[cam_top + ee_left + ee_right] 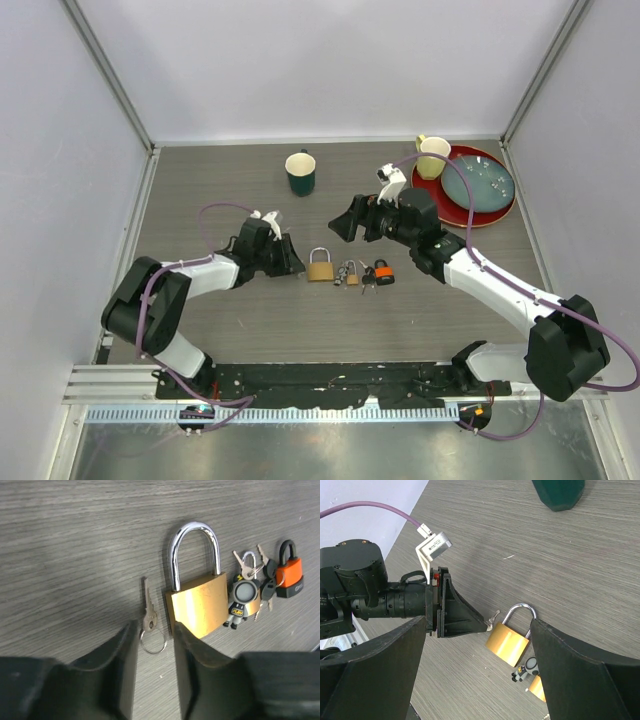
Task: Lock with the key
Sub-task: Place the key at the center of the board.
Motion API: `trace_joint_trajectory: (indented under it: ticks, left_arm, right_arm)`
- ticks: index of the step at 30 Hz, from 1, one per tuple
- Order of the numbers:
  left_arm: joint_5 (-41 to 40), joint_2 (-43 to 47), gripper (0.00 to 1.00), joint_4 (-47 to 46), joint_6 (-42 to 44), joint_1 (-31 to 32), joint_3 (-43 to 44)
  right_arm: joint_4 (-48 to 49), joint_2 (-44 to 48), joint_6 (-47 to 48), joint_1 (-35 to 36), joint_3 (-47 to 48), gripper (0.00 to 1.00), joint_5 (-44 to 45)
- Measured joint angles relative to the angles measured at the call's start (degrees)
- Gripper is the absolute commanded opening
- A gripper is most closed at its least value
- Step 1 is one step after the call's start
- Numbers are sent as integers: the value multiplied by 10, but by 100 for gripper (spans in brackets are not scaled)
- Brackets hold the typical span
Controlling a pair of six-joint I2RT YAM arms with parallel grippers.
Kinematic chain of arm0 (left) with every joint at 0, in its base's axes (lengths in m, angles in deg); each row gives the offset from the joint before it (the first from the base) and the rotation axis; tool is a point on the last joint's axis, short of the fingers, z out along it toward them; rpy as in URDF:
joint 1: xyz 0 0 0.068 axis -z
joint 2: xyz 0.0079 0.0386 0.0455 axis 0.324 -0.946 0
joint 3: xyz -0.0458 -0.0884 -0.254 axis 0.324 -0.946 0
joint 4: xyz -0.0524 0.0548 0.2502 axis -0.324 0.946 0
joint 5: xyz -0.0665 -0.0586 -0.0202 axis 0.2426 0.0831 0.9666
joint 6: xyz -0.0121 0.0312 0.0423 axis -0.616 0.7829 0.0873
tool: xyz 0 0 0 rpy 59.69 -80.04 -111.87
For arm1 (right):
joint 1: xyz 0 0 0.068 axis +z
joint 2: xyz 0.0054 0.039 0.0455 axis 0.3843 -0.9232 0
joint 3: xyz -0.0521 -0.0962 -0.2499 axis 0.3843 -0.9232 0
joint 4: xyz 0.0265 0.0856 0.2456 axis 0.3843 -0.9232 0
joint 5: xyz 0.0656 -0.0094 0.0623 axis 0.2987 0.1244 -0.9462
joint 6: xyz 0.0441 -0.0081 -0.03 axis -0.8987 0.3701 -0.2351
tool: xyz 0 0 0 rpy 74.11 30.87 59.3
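Note:
A small silver key [147, 611] on a ring lies flat on the table, just left of the brass padlock [197, 604], whose shackle is shut. My left gripper [154, 647] is low over the table, its jaws a little apart. The key's ring sits between the fingertips [125, 640], and neither pad presses on it. In the top view the left gripper [293, 262] points at the brass padlock [320, 266]. My right gripper [355, 222] hovers wide open above and behind the padlock [506, 641], holding nothing.
Right of the brass padlock lie a small padlock with a toy-figure keychain [242, 599] and an orange padlock [289, 576] with keys. A dark green mug [300, 172] stands further back. A yellow cup [432, 157] and a red plate [452, 212] bearing a blue-grey plate are at the back right.

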Motion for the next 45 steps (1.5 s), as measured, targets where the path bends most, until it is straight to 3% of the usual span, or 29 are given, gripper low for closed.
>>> trace_joint_trajectory:
  ticks: [1, 4, 11, 12, 29, 45]
  left_arm:
    - [0, 0, 53, 0, 0, 0, 0]
    - [2, 2, 68, -8, -2, 0, 0]
    - [-23, 48, 88, -10, -2, 0, -7]
    - [-26, 59, 96, -11, -3, 0, -10]
    - [6, 103, 100, -75, -8, -1, -49]
    - [-55, 196, 100, -20, 76, -5, -81]
  right_arm:
    - [0, 0, 0, 0, 0, 90, 0]
    - [0, 0, 0, 0, 0, 90, -1]
    - [0, 0, 0, 0, 0, 90, -3]
    - [0, 0, 0, 0, 0, 90, -4]
    - [0, 0, 4, 0, -9, 100, -8]
    - [0, -19, 7, 0, -13, 100, -2]
